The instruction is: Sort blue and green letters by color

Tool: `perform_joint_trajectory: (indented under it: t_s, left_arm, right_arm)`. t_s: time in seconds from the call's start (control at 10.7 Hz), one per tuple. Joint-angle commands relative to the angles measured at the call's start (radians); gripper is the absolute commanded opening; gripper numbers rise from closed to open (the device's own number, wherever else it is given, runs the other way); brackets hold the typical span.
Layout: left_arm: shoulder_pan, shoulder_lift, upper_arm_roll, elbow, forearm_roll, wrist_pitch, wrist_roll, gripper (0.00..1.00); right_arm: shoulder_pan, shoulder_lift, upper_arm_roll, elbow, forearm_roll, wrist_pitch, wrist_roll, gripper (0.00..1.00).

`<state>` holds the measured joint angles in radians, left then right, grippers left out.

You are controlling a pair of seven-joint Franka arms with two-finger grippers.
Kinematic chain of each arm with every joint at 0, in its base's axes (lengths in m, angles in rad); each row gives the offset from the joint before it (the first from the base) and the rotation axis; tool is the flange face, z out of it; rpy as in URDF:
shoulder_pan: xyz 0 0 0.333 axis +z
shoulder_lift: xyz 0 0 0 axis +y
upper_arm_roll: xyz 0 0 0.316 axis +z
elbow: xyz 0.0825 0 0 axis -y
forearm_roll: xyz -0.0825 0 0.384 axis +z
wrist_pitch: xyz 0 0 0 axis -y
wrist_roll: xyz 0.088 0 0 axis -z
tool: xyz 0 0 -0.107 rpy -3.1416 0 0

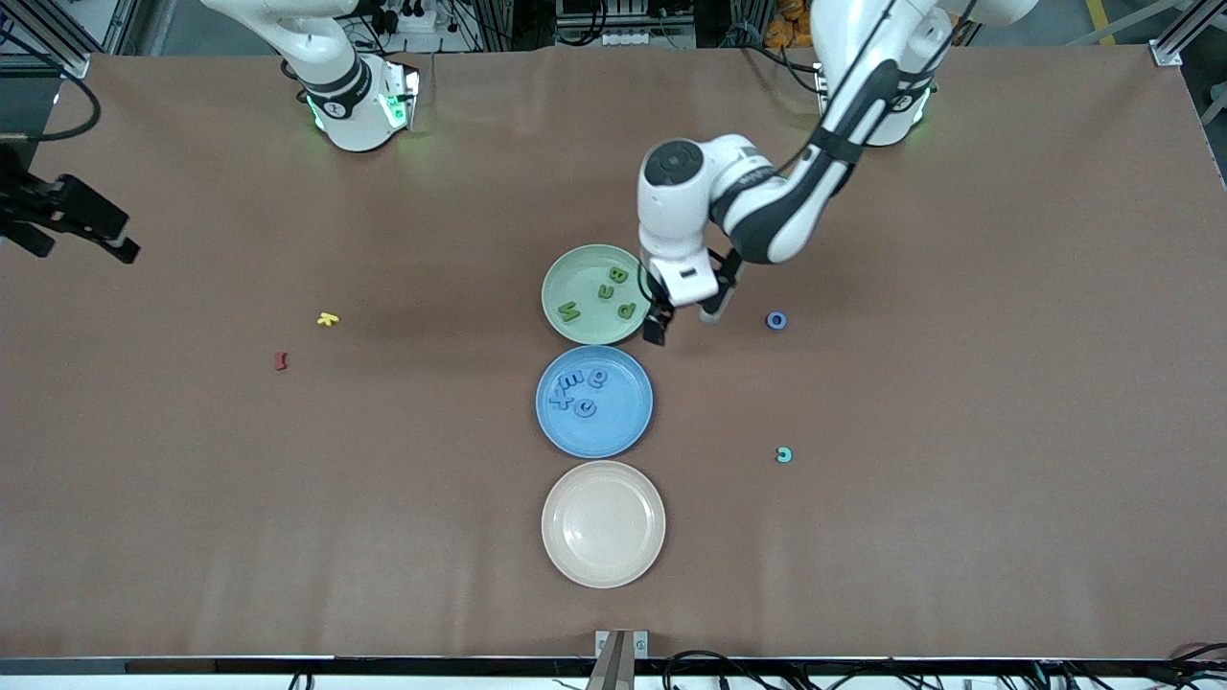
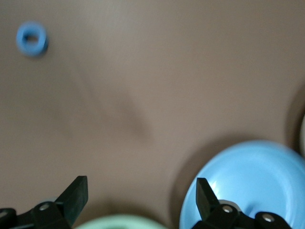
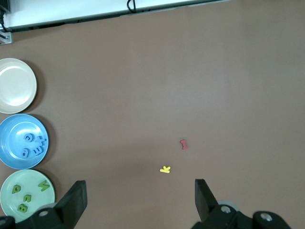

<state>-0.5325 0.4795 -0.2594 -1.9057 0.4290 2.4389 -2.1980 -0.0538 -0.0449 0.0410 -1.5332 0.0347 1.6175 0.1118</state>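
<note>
Several green letters (image 1: 606, 290) lie on the green plate (image 1: 575, 273). Several blue letters (image 1: 580, 391) lie on the blue plate (image 1: 613, 426), which is nearer to the front camera. A blue ring letter (image 1: 776, 320) lies alone on the table toward the left arm's end; it also shows in the left wrist view (image 2: 32, 38). My left gripper (image 1: 682, 324) is open and empty, low over the table beside the green plate's edge (image 2: 119, 222). My right gripper (image 1: 77, 244) is open and empty and waits high over the right arm's end (image 3: 140, 200).
An empty beige plate (image 1: 604, 522) sits nearest the front camera. A teal letter (image 1: 784, 454) lies toward the left arm's end. A yellow letter (image 1: 328, 319) and a red letter (image 1: 281, 360) lie toward the right arm's end.
</note>
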Motion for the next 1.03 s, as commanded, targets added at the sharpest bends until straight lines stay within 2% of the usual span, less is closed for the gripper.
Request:
perform_joint_trajectory:
  t_s: [0.0, 0.19, 0.56, 0.66, 0.94]
  left_arm:
    - [0.101, -0.016, 0.009, 0.08, 0.018, -0.125, 0.181, 1.0]
    - [0.158, -0.041, 0.003, 0.089, -0.002, -0.233, 0.379, 1.0]
    - [0.343, -0.107, 0.002, 0.091, -0.085, -0.294, 0.706, 1.0]
    - [0.357, -0.117, 0.002, 0.102, -0.104, -0.337, 0.786, 1.0]
    - [0.436, -0.125, -0.001, 0.193, -0.151, -0.496, 1.033, 1.0]
  right_arm:
    - [-0.008, 0.0, -0.038, 0.083, -0.01, -0.054, -0.064, 1.0]
    - [-0.012, -0.001, -0.05, 0.082, -0.009, -0.065, -0.078, 1.0]
    - [-0.006, 0.002, -0.047, 0.065, -0.009, -0.153, -0.078, 1.0]
    - [-0.001, 0.002, -0.046, 0.061, -0.009, -0.16, -0.08, 1.0]
    - [0.028, 0.002, -0.043, 0.056, -0.006, -0.175, -0.081, 1.0]
